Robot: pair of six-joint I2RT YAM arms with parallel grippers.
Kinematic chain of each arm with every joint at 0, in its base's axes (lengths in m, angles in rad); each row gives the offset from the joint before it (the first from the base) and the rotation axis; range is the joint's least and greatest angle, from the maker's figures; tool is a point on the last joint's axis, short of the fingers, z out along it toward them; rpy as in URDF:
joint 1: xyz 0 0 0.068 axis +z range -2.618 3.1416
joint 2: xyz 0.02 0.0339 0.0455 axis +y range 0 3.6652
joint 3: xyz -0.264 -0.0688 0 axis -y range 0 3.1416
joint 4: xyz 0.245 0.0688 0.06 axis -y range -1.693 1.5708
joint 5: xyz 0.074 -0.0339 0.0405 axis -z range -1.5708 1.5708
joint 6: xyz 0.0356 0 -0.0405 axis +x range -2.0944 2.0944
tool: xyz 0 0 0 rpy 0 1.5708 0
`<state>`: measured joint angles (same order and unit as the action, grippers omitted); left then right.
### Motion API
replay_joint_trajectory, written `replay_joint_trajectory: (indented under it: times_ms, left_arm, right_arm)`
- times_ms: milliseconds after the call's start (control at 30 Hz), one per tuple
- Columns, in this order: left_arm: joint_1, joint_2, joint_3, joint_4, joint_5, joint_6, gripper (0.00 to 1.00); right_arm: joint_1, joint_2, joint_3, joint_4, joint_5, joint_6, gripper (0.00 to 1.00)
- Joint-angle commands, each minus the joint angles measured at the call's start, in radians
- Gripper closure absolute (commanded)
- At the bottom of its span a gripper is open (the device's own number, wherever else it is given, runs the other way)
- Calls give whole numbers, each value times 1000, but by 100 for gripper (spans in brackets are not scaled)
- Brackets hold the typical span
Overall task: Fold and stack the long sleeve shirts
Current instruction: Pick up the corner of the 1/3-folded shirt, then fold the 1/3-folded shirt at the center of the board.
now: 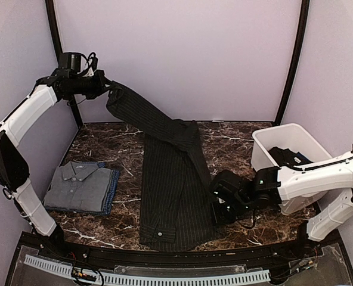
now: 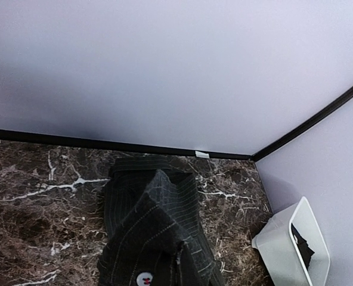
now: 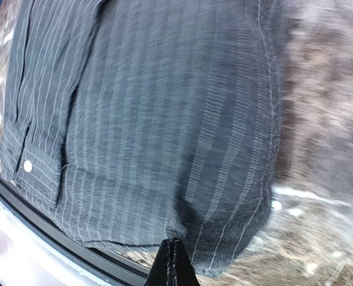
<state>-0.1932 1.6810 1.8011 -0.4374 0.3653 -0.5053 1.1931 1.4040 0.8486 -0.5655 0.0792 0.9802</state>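
A charcoal-black pinstriped shirt [image 1: 172, 190] lies lengthwise on the marble table, with one sleeve lifted up to the back left. My left gripper [image 1: 108, 89] is raised there and shut on that sleeve's end. In the left wrist view the cloth [image 2: 158, 232] hangs below the camera and hides the fingers. My right gripper [image 1: 216, 204] is low at the shirt's right edge. Its fingertips [image 3: 173, 259] are shut on a pinch of the shirt's cloth [image 3: 164, 119]. A folded grey shirt [image 1: 78, 182] lies on a blue one [image 1: 111, 193] at the left.
A white plastic tub [image 1: 266, 156] stands at the right with dark cloth [image 1: 287, 156] inside; it also shows in the left wrist view [image 2: 284, 250]. The table's black front rail [image 1: 164, 253] runs close below the shirt's near end.
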Motion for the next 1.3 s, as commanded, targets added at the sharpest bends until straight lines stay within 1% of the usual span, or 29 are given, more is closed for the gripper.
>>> replay_joint_trajectory:
  times_ms: [0,100,233,500,700,1067,1133,1267]
  left_arm:
    - [67,-9,21,-68,-54,36,100]
    - [101,7,26,-75,-39,39,100]
    - [109,29,45,-75,-24,43,100]
    - [110,47,105,-24,18,30,100]
    - [110,78,153,0,35,16,100]
    - [109,91,188,41,66,4,100]
    - [108,91,188,54,86,2,100]
    - [109,92,196,63,82,-5,100]
  right_arm:
    - [27,116,62,90,-87,-106,100]
    - [27,186,87,140,-141,-139,100]
    - [27,244,122,154,-171,-167,100]
    - [27,227,153,135,-161,-181,100]
    - [27,253,210,148,-183,-204,100]
    - [27,321,208,223,-233,-199,100]
    - [26,329,197,255,-251,-191,100]
    - [19,345,177,302,-282,-174,100]
